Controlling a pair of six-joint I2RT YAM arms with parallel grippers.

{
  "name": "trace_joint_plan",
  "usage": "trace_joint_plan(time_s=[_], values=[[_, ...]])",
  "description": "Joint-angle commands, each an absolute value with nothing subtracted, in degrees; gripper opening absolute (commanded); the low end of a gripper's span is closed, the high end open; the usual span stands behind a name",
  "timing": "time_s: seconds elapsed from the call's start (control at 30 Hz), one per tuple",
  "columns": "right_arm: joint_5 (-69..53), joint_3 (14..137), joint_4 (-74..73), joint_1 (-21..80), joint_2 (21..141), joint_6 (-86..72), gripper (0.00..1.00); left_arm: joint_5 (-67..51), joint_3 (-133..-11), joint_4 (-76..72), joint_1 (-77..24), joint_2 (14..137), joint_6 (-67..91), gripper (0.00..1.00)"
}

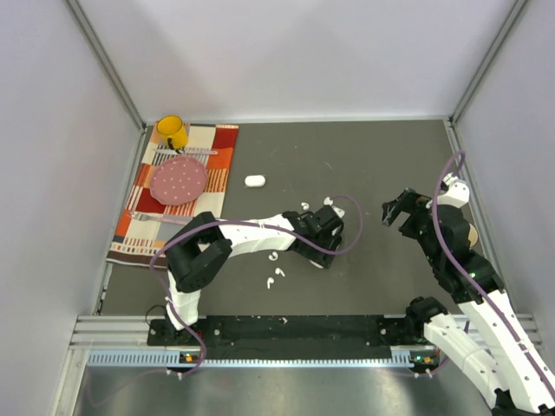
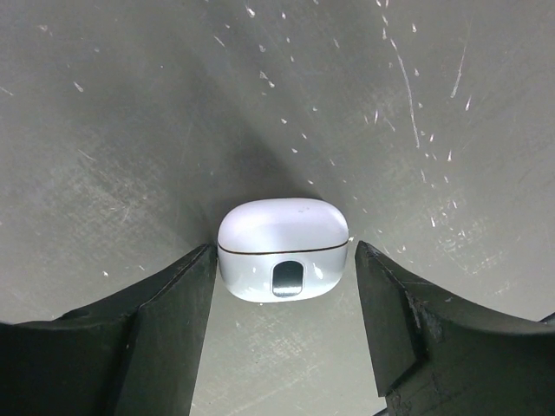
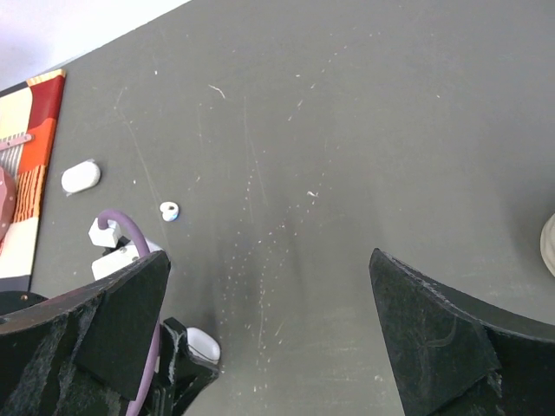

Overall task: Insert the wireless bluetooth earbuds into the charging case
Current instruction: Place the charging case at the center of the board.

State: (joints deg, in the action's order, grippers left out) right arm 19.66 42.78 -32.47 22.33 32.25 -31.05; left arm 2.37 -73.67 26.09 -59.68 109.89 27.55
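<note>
From above, the left gripper (image 1: pixel 323 238) is reaching over the middle of the table (image 1: pixel 390 156). White earbuds (image 1: pixel 305 206) are lying loose around it. The right gripper (image 1: pixel 395 211) is hanging well apart, to the right.

At the left wrist, the fingers (image 2: pixel 173 303) are standing partly open, flanking a closed charging case (image 2: pixel 282 247) on the table. Whether they are pressing on it, I cannot tell.

At the right wrist, the fingers (image 3: pixel 451 338) are spreading wide, holding nothing.
</note>
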Motion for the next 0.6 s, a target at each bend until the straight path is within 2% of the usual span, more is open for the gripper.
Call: trace_joint_plan(time_s=[0.0,0.1,0.23,0.33,0.4,0.57], values=[[20.1,43.9,-32.3,22.0,31.6,-30.1,0.99,1.1,-73.2,25.7,-59.9,107.4,25.1,0.71],[20.2,43.9,-32.4,22.0,31.6,-29.9,0.99,1.3,-73.2,26.0,-59.9,106.6,23.6,0.72],[20.5,43.7,-32.5,22.0,31.9,-29.1,0.99,2.3,-72.5,25.8,-59.9,103.0,23.0,0.80],[20.4,43.4,-32.8,21.9,32.5,-28.3,0.99,3.6,-70.9,24.5,-59.9,98.7,23.1,0.88],[20.0,43.3,-32.8,21.9,33.0,-27.8,0.99,5.5,-69.8,24.5,-59.9,96.7,23.4,0.99],[14.6,42.5,-31.1,21.9,34.8,-22.3,0.99,10.5,-66.6,26.3,-59.5,89.3,24.8,0.99]])
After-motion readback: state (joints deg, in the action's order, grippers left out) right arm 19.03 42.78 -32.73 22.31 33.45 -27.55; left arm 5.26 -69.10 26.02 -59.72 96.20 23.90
